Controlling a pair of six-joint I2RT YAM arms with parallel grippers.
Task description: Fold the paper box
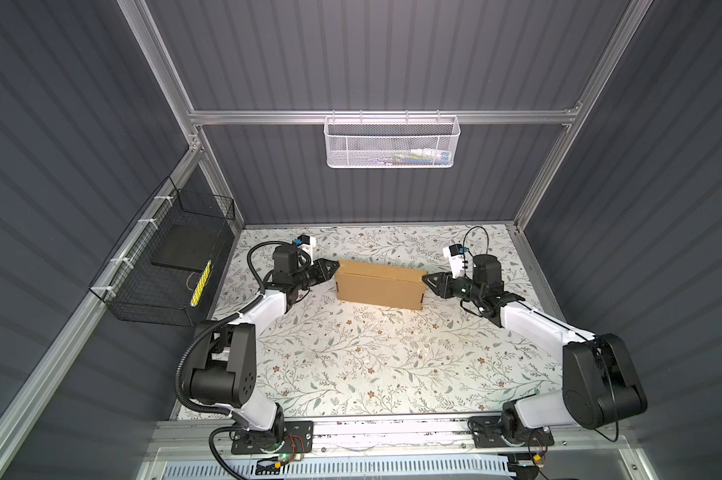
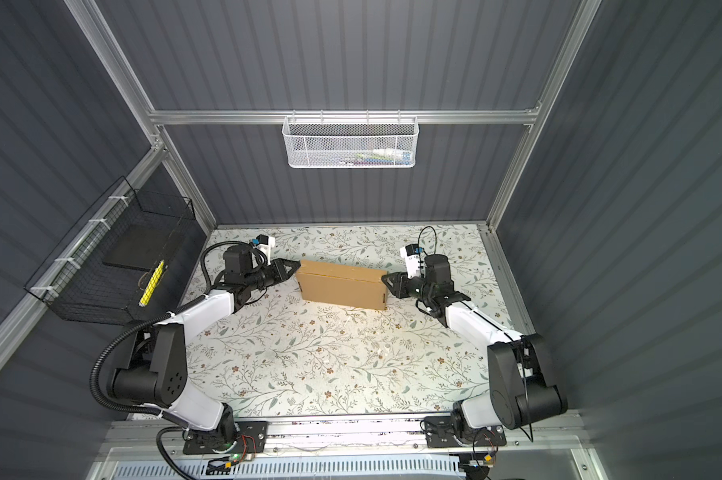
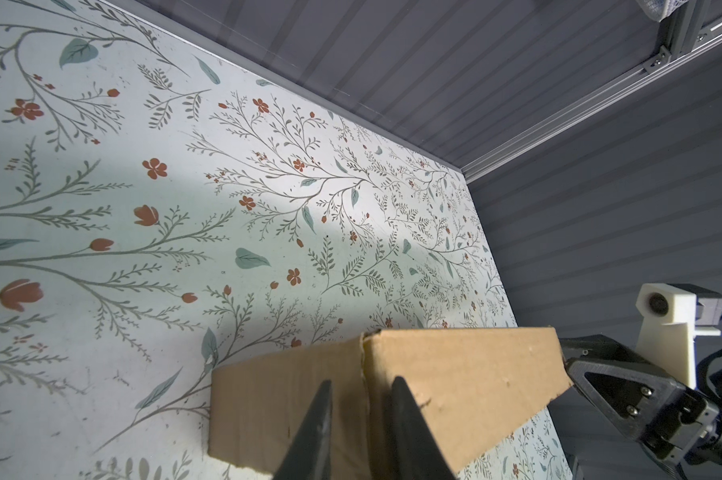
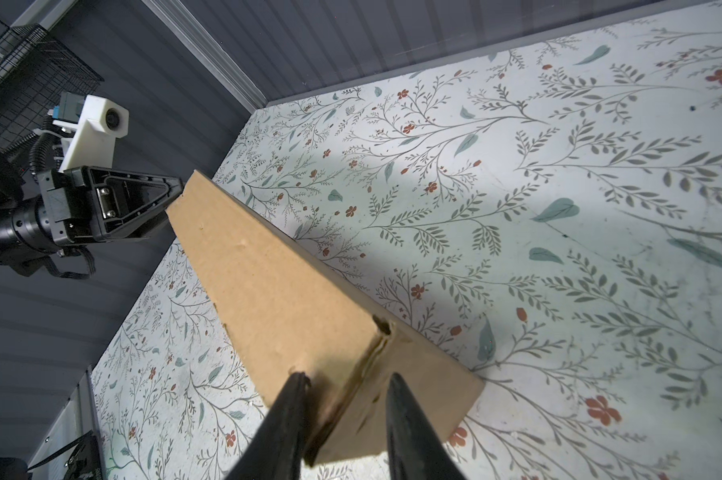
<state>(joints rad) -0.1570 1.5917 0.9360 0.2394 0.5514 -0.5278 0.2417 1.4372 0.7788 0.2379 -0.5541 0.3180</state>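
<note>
Floral tabletop (image 1: pixel 351 365), corrugated paper box (image 1: pixel 378 284) (closed, rectangular)

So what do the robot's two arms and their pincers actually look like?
The left arm and right arm have white shells and chunky black joints. The left gripper and right gripper are black, with tapering triangular fingers; a white camera block sits by each wrist. A ribbed black hose runs along the left arm.
</note>
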